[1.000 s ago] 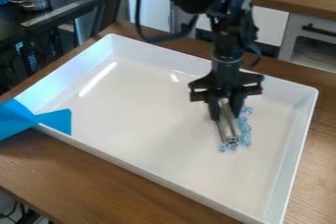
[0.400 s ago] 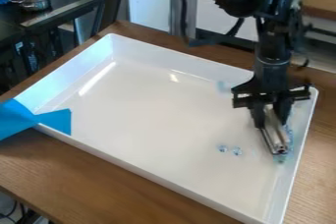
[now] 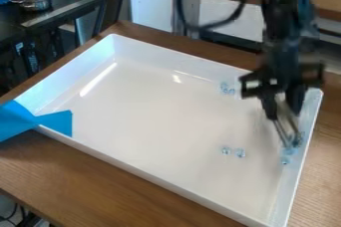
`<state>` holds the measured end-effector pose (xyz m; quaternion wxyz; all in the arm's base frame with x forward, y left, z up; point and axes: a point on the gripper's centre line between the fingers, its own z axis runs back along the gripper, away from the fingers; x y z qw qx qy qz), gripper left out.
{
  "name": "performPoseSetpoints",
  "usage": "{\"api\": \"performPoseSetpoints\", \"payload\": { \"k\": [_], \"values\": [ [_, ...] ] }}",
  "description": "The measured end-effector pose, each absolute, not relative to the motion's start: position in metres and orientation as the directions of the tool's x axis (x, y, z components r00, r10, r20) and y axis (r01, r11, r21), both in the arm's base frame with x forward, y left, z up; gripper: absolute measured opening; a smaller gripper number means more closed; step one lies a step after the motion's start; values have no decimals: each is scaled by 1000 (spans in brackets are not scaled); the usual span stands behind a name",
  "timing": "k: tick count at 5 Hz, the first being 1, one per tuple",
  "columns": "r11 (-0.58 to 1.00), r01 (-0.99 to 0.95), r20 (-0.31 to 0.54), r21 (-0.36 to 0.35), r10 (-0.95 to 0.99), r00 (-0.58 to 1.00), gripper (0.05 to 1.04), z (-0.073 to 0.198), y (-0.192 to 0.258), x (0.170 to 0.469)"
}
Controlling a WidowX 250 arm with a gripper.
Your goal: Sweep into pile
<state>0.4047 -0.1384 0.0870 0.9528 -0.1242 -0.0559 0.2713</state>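
Black pincer [image 3: 283, 113] holds a metal tool [image 3: 287, 127] beside blue beads [image 3: 285, 161].

There is one counter [image 3: 100, 181], one white tray [image 3: 153, 173], one pincer [image 3: 285, 110], one metal tool [image 3: 287, 124], one patch of blue tape [image 3: 57, 121] and one metal bowl [image 3: 31, 4]. Of the small bluish pieces [image 3: 240, 153], two lie together out on the tray floor; perhaps three sit near its far wall, and several more, too blurred to count, are at the tool's end.
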Motion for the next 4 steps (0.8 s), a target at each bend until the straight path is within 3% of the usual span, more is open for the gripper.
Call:
{"api": "performPoseSetpoints", "payload": {
  "k": [1, 2, 4],
  "values": [
    [810, -507, 66, -295, 546, 835, 372, 116, -105, 389],
    [845, -493, 116, -208, 522, 845, 372, 114, -67, 360],
    [771, -630, 23, -95, 634, 773, 372, 77, -37, 315]
  ]
}}
